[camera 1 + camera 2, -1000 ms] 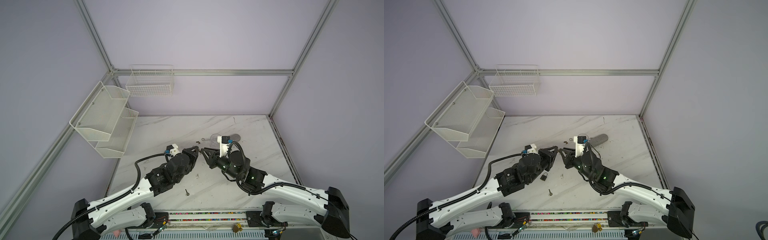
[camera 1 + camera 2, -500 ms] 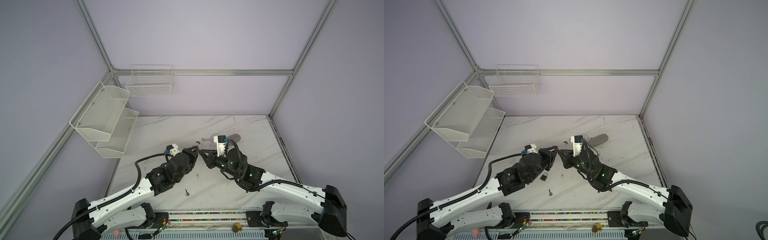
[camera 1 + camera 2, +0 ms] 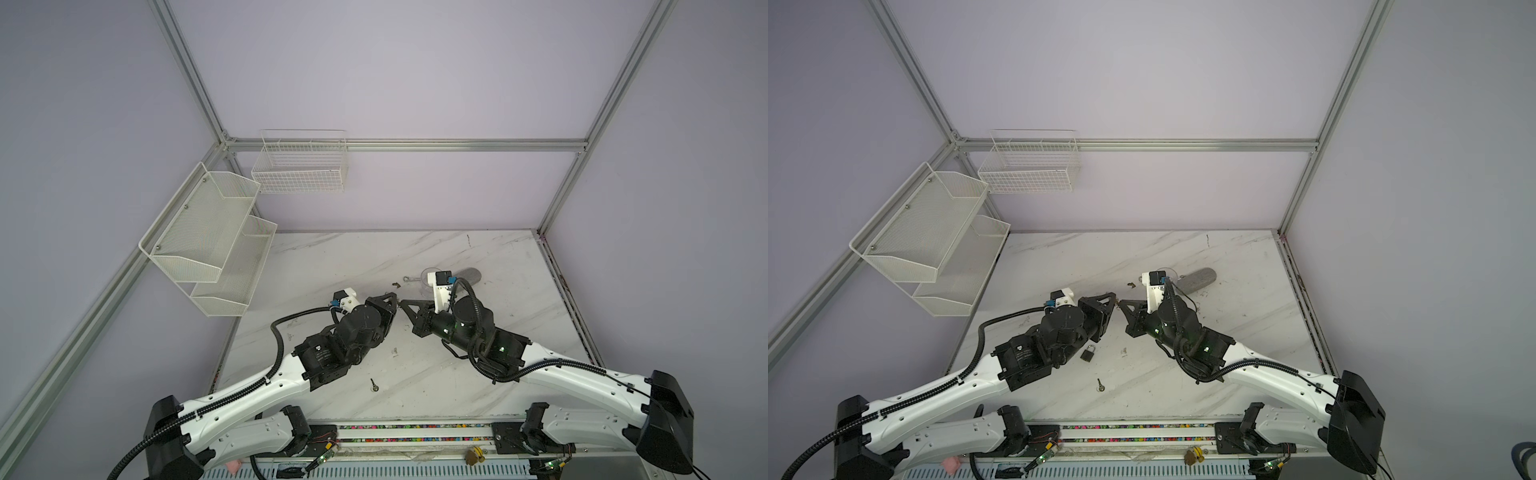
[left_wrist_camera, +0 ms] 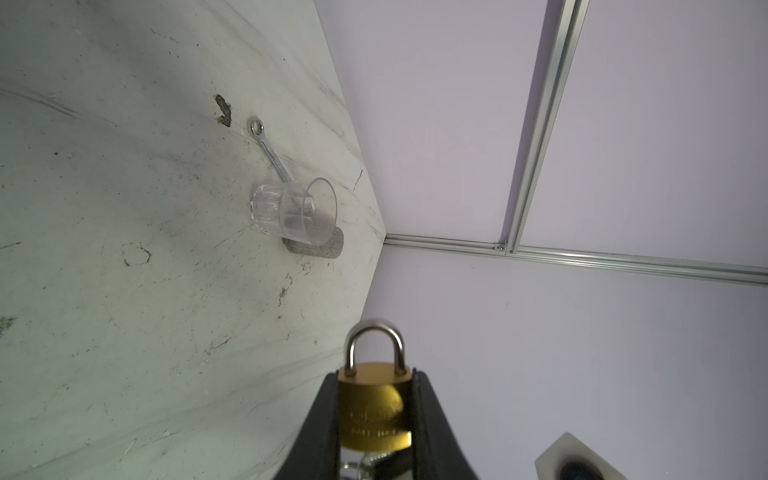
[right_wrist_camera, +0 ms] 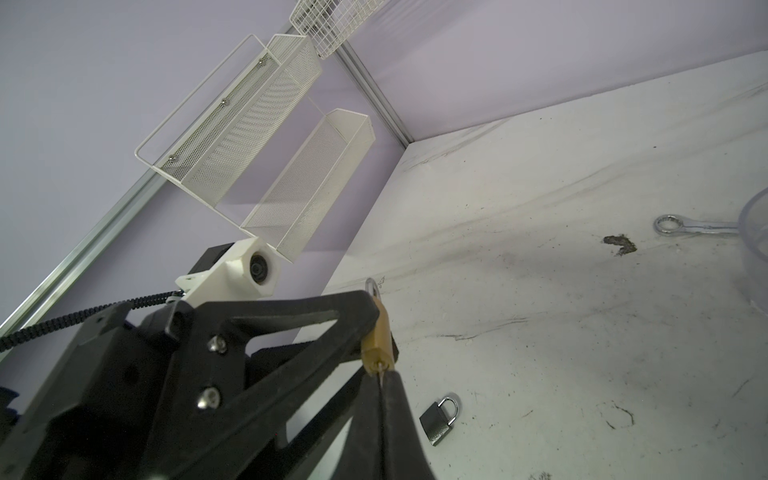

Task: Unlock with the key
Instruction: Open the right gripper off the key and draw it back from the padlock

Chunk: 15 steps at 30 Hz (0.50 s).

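White marble surface [image 3: 457, 266], lilac walls [image 3: 415, 83]: left claw [image 4: 376, 380] pinches the brass padlock [image 4: 374, 415], right claw [image 5: 380, 374] pinches the small silver key [image 5: 379, 365] at its keyhole. Looks seated; next needs a steady twist.

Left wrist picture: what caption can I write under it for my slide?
The left claw grips a brass padlock, shackle shut; a clear cup and wrench sit on the table.

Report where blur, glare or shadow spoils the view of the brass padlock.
Left wrist view: brass padlock slightly blurred, with a soft sheen on its face. Right wrist view: right gripper close to the lens and blurred, key a thin sliver. Both top views: even light, padlock too small.
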Motion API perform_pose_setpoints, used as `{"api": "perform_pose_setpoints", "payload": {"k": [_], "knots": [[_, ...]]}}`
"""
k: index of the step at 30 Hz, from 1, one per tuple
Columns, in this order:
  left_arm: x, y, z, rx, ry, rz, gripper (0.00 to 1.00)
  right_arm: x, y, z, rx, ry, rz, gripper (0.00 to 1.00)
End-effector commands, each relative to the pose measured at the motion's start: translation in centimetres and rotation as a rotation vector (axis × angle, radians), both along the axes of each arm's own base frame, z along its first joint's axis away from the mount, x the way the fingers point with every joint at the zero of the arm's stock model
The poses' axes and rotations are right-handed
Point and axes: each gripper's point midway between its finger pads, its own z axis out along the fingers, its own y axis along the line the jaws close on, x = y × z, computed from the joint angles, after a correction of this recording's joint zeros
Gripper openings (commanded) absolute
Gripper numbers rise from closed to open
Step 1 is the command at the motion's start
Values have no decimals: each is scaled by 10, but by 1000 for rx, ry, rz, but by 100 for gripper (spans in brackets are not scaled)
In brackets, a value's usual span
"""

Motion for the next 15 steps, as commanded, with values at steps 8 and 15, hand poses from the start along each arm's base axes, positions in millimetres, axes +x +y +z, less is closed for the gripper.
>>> {"api": "perform_pose_setpoints", "payload": {"k": [8,15], "knots": [[1,-18,60,-152,-95,-71,0,3,7,-6,-30,6,20,0],[-3,-42,80,-195,-126,-176,0,3,22,-9,4,57,67,0]]}}
